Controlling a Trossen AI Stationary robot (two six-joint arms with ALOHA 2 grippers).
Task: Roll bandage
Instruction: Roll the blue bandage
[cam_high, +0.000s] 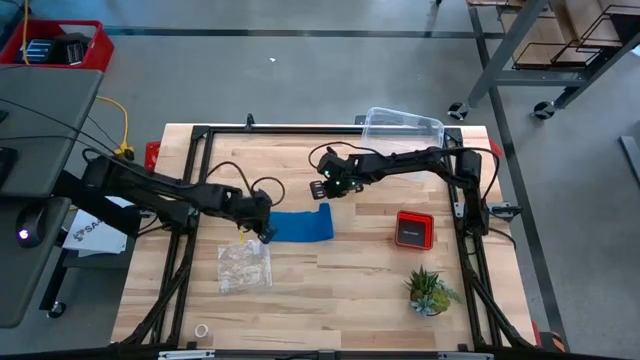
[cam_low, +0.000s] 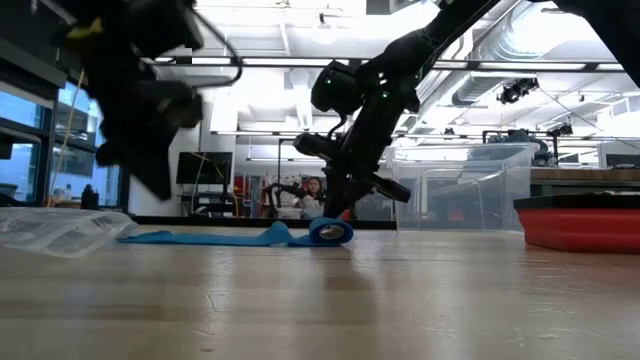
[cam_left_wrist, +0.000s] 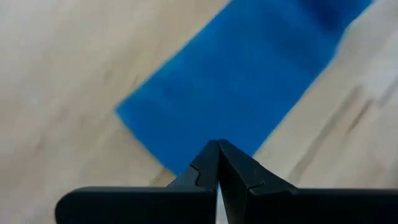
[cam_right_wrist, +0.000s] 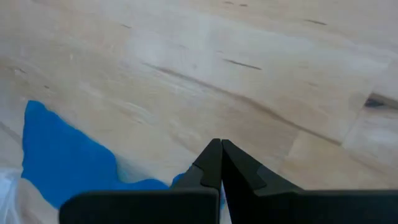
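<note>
The bright blue bandage (cam_high: 298, 226) lies flat on the wooden table, with its right end wound into a small roll (cam_low: 331, 232). My left gripper (cam_high: 265, 232) is shut and hangs over the strip's loose left end (cam_left_wrist: 186, 118); in the low view it (cam_low: 160, 185) is clear above the table. My right gripper (cam_high: 320, 192) is shut and points down just at the far side of the roll. Its wrist view shows the tips (cam_right_wrist: 217, 144) above bare wood, with the blue strip (cam_right_wrist: 62, 158) beside them. My right gripper's shut fingers (cam_low: 337, 205) stand right behind the roll's far side, coming from above; I cannot tell whether they touch it. My left gripper touches nothing.
A crinkled clear plastic bag (cam_high: 245, 266) lies near the strip's left end. A red-and-black square device (cam_high: 414, 229) and a small potted plant (cam_high: 430, 291) are at the right. A clear box (cam_high: 405, 126) stands at the far edge. A small white ring (cam_high: 202, 330) lies near the front.
</note>
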